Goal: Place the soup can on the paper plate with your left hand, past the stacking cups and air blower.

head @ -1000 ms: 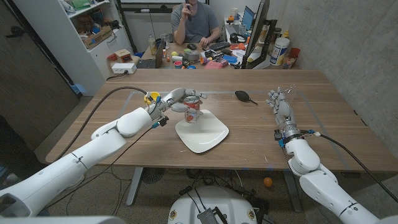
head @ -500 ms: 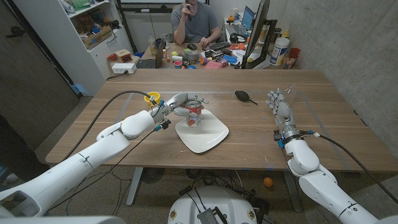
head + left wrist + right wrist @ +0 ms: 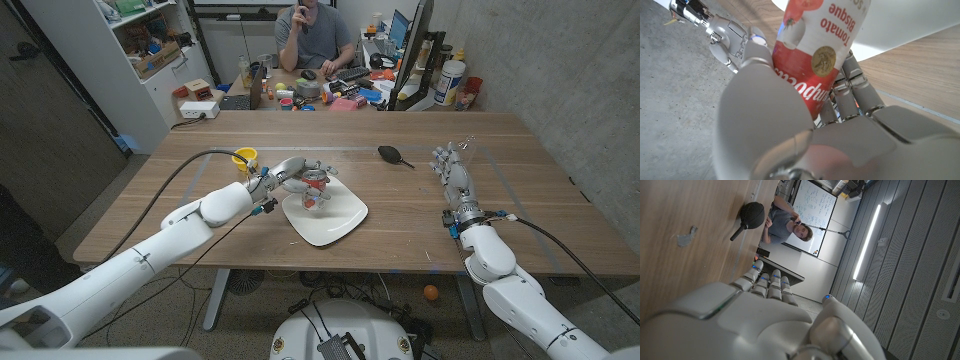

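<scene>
Gripping the soup can [image 3: 313, 187], the left hand [image 3: 297, 172] is lowering it over the paper plate's [image 3: 340, 217] middle; releasing comes next. Right hand [image 3: 451, 172] is idling, fingers apart.

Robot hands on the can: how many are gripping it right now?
1. The left hand grips the soup can over the paper plate. The right hand holds nothing, standing apart at the table's right side.

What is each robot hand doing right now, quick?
Left robot hand: holding the soup can over the paper plate.
Right robot hand: open, holding nothing, fingers extended.
</scene>
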Controlling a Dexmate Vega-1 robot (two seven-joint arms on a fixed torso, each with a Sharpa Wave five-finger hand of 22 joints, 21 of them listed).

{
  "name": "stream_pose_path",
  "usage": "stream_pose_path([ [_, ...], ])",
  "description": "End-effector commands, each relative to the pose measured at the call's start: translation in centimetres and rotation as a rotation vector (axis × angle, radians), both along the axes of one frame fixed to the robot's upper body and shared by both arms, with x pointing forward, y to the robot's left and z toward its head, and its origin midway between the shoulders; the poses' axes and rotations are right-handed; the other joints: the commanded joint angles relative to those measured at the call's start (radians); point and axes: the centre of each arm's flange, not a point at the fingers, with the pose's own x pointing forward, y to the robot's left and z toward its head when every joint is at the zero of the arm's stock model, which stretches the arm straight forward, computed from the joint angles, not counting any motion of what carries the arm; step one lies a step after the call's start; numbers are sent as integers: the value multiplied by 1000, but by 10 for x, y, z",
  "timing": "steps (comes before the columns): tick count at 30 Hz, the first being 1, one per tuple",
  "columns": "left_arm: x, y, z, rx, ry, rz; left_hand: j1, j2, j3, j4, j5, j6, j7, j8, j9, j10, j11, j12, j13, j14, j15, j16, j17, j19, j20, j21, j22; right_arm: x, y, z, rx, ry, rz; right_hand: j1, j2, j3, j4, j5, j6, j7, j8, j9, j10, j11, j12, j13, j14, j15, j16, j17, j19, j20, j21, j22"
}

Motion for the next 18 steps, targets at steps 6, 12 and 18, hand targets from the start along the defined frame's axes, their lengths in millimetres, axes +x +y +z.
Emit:
stream_pose_path([
  [6, 9, -5, -12, 20, -32, 16, 139, 155, -1, 6, -3, 354, 281, 2, 4, 154, -148, -3, 4, 197, -275, 8, 4, 53, -134, 7, 4, -2, -4, -5, 8, -1, -2, 8, 31, 4, -2, 0, 1, 8, 4, 3, 10, 0, 2, 4, 3, 6, 3, 2, 9, -2, -7, 2],
  [12, 13, -6, -16, 23, -45, 19, 139, 156, -2, 6, -3, 352, 278, 0, 4, 154, -150, -4, 5, 196, -275, 7, 4, 51, -135, 6, 4, -4, -5, -5, 9, -1, -5, 7, 30, 4, -2, 0, 1, 8, 4, 3, 10, 0, 2, 4, 4, 6, 3, 2, 9, -2, -8, 2],
  [18, 16, -7, -24, 31, -42, 23, 139, 157, -3, 7, -3, 355, 276, 0, 4, 154, -151, -5, 6, 195, -275, 7, 4, 50, -136, 6, 4, -5, -5, -6, 10, -1, -9, 7, 30, 4, -2, -1, 2, 9, 4, 3, 10, 1, 2, 4, 4, 6, 3, 2, 10, -1, -9, 2],
])
